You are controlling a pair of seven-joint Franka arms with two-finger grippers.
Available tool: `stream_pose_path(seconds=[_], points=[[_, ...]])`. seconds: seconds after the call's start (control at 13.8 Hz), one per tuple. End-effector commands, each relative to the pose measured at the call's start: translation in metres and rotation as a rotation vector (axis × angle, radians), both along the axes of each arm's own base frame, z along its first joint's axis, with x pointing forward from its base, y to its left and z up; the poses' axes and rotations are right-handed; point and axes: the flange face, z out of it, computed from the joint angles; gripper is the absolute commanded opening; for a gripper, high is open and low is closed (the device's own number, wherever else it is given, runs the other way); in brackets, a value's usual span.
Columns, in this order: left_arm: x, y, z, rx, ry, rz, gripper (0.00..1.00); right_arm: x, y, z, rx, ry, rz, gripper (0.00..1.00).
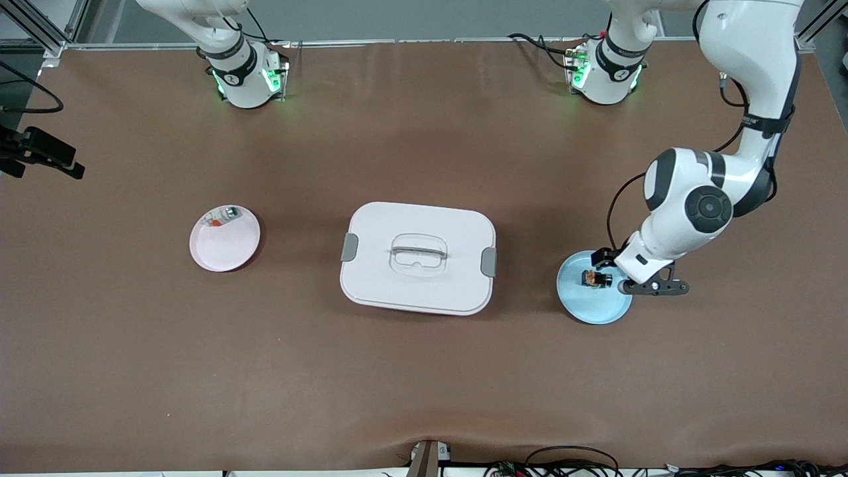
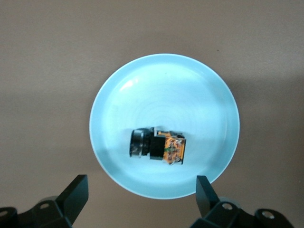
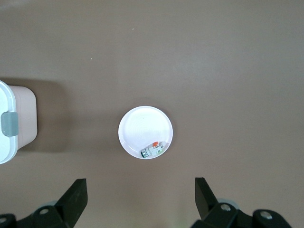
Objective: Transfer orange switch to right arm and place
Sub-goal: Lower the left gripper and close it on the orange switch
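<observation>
The orange switch point(image 1: 594, 278), a tiny black block with an orange face, lies on its side on the light blue plate point(image 1: 593, 308) toward the left arm's end of the table. My left gripper point(image 1: 616, 271) hangs low at that plate's rim, open with nothing between its fingers. In the left wrist view the orange switch point(image 2: 164, 148) rests inside the blue plate point(image 2: 209, 95), just ahead of my left gripper point(image 2: 141, 185). My right gripper point(image 3: 140, 186) is at the left edge of the front view. It waits open and empty, high above the table.
A white lidded box point(image 1: 417, 258) with grey clasps stands mid-table. Toward the right arm's end lies a pale pink plate point(image 1: 225, 248) holding a whitish part point(image 1: 222, 217); both the pale plate point(image 3: 142, 126) and a corner of the box point(image 3: 14, 123) show in the right wrist view.
</observation>
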Motion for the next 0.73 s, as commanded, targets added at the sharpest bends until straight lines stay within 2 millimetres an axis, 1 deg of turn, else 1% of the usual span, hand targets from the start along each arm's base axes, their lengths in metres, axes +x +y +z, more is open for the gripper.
stream_pose_path(seconds=[0.0, 0.07, 0.15, 0.44, 0.65], points=[[0.008, -0.009, -0.011, 0.013, -0.001, -0.002, 1.0, -0.005, 0.0, 0.008, -0.01, -0.006, 0.011, 1.0], [0.009, -0.009, -0.02, 0.014, 0.01, -0.002, 1.0, -0.005, 0.0, 0.008, -0.009, -0.006, 0.011, 1.0], [0.009, -0.01, -0.023, 0.013, 0.009, -0.004, 1.0, -0.005, -0.001, 0.008, -0.01, -0.006, 0.009, 1.0], [0.012, -0.011, -0.047, 0.007, 0.017, -0.001, 1.0, -0.007, -0.004, 0.009, -0.007, -0.005, 0.005, 1.0], [0.012, -0.011, -0.053, 0.005, 0.016, -0.003, 1.0, -0.008, -0.003, 0.011, -0.007, -0.01, 0.006, 1.0]])
